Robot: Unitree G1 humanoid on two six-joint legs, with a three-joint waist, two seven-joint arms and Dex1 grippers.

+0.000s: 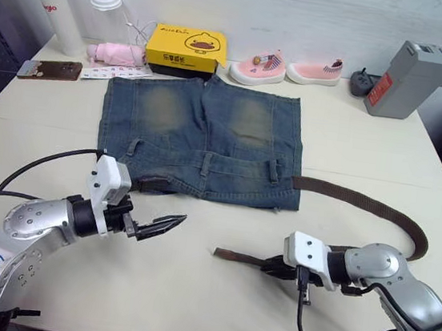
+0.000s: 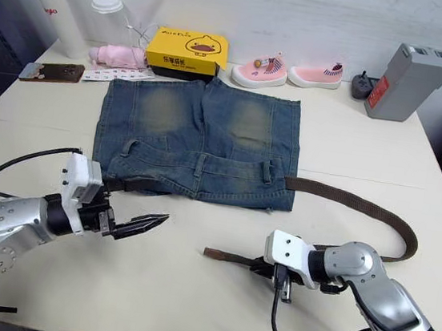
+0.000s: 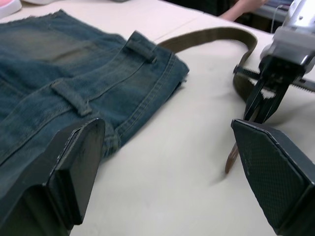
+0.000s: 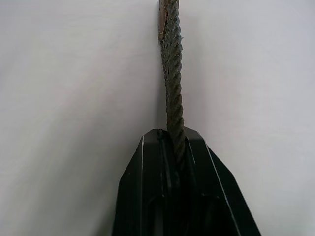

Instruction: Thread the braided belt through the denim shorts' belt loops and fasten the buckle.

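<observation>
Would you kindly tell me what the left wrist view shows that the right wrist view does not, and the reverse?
Left wrist view: the denim shorts with two belt loops, the left claw's wide-open fingers, and the right claw from outside. Right wrist view: the right claw's fingers shut on the braided belt, seen edge-on up close. Both share the belt's free end and the pale table.

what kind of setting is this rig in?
Probably an indoor lab or test room staged with household items: a cream table against a plain wall, blue denim shorts, small pink shoes and a grey battery pack.
</observation>
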